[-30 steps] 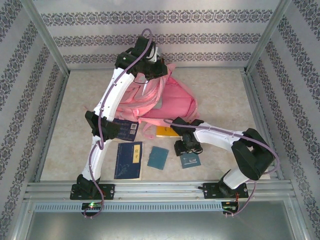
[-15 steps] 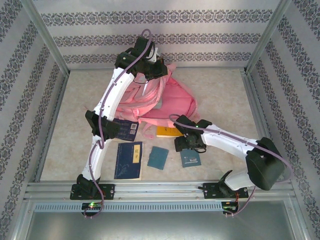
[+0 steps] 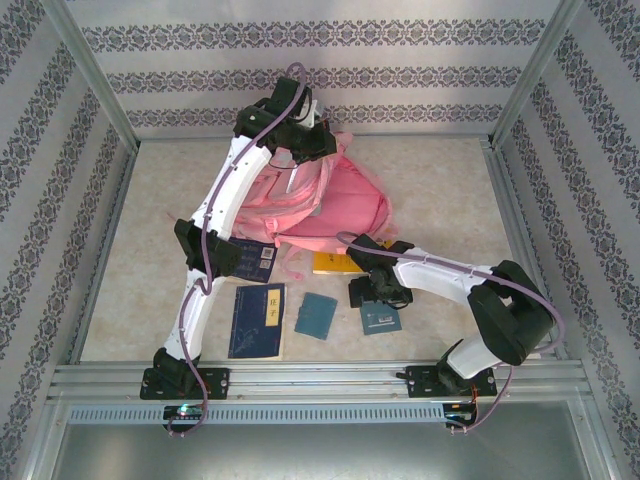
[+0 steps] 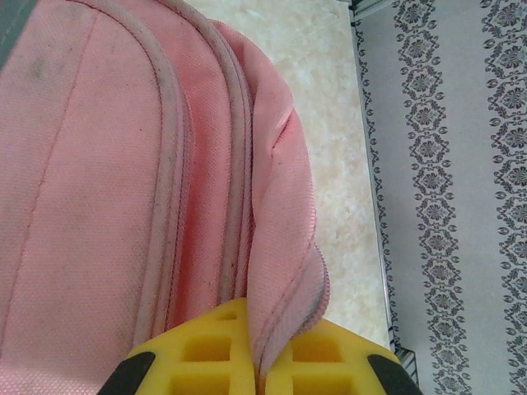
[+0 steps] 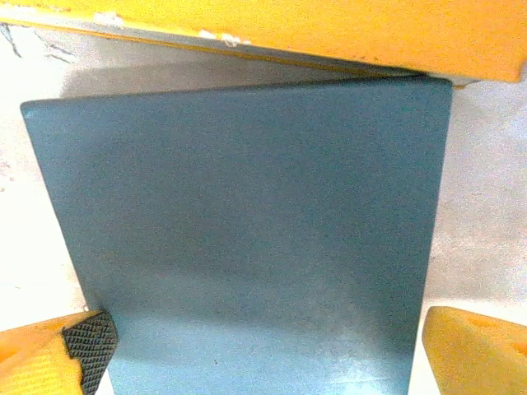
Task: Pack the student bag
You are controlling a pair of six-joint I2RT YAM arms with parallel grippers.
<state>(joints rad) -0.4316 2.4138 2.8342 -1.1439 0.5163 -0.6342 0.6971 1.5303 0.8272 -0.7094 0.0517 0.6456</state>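
The student bag (image 3: 345, 205), a big pink backpack, lies at the back middle of the table. My left gripper (image 3: 305, 140) is at its top end, shut on a fold of the bag's pink zip edge (image 4: 284, 271) between the yellow fingers (image 4: 206, 354). My right gripper (image 3: 378, 292) hovers low over a small teal booklet (image 3: 381, 320) lying flat on the table. In the right wrist view the gripper (image 5: 268, 350) is open, its fingertips (image 5: 78, 346) either side of the booklet (image 5: 247, 214), not pressing on it. A yellow book (image 5: 288, 29) lies just beyond the booklet.
The yellow book (image 3: 333, 263) sits at the bag's near edge. A second teal booklet (image 3: 317, 314) and a dark blue book (image 3: 258, 320) lie to the left. Another dark blue book (image 3: 255, 255) lies under the left arm. Metal frame rails (image 3: 500, 200) and patterned walls ring the table.
The right gripper's jaws have spread wider over the teal booklet, and the right arm's elbow swung out and back. The left gripper keeps its hold on the bag.
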